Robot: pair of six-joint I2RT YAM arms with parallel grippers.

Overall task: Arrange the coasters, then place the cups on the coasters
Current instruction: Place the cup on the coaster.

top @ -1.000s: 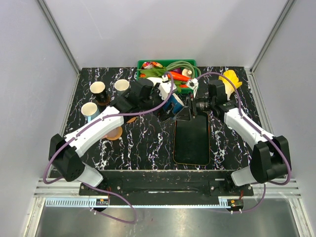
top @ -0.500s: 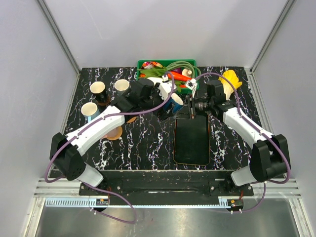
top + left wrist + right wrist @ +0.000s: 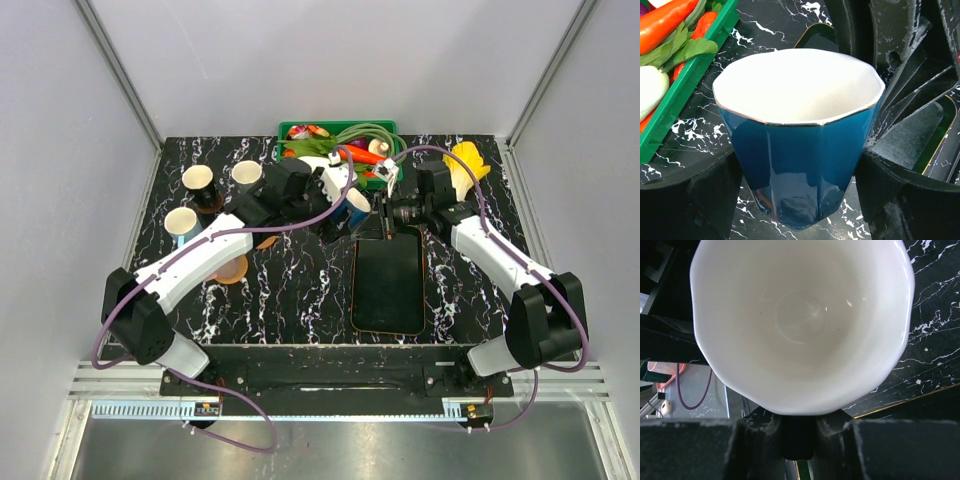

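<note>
Black white-veined marble table point(image 3: 300, 290), plain white walls point(image 3: 330, 60), metal frame posts at the corners. At the back edge I see a green bin point(image 3: 290, 128) of toy vegetables, with a carrot point(image 3: 362, 155) on top. A black gold-rimmed tray point(image 3: 388, 290) lies centre-right.

On the far left stand a dark cup point(image 3: 198, 181), a pale cup point(image 3: 246, 174) and a teal cup point(image 3: 181, 222). An orange-brown coaster point(image 3: 231, 270) lies near them, beside the left arm.

The blue cup point(image 3: 800, 165) is held tilted in the air between the bin and the tray's far end. Its base is clear of the table. The left gripper point(image 3: 350, 210) grasps its sides with jaws wide. The right gripper point(image 3: 798, 442) is clenched at its near rim on a dark bit, probably the handle.
</note>
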